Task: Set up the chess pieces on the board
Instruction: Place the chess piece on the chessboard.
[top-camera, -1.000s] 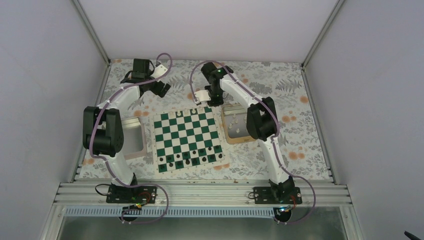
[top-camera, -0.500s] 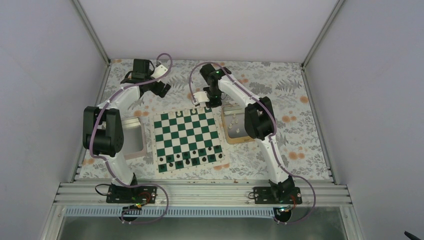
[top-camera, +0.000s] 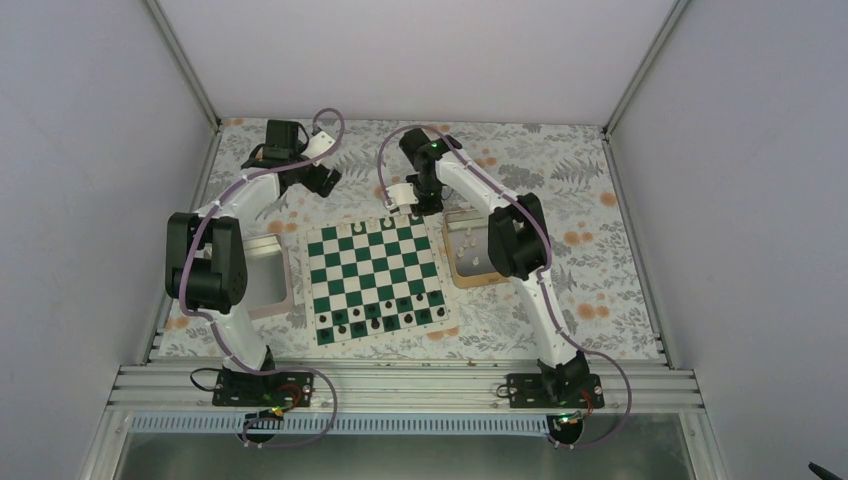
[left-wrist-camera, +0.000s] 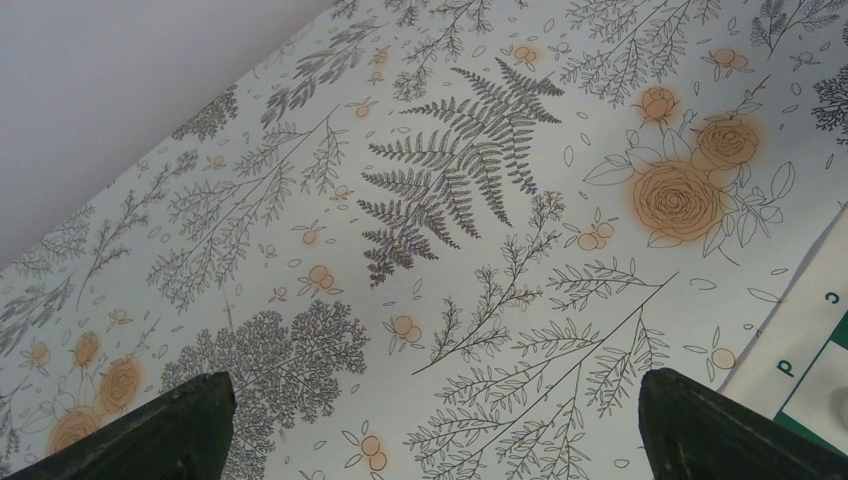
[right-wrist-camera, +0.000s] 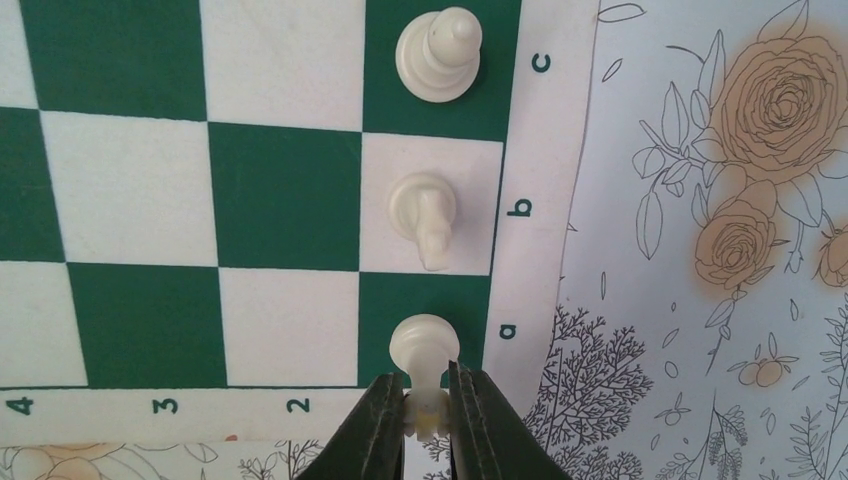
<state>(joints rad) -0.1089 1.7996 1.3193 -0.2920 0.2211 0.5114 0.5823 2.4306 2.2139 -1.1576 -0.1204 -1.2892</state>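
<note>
Fingers of the right gripper (right-wrist-camera: 428, 403) clamp a white chess piece (right-wrist-camera: 423, 346) at the corner of the board (right-wrist-camera: 283, 196); left gripper (left-wrist-camera: 432, 388) gapes beside the board.

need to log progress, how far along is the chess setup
Past halfway. Done: dark pieces line the board's near edge; white knight on b, white bishop on c. In hand: right gripper is shut on a white piece on the a corner square. To do: more white pieces lie in the tin; left gripper open, idle.

board (right-wrist-camera: 285, 200): green-white checks | chess pieces (right-wrist-camera: 437, 55): cream | tablecloth (left-wrist-camera: 300, 150): floral
</note>
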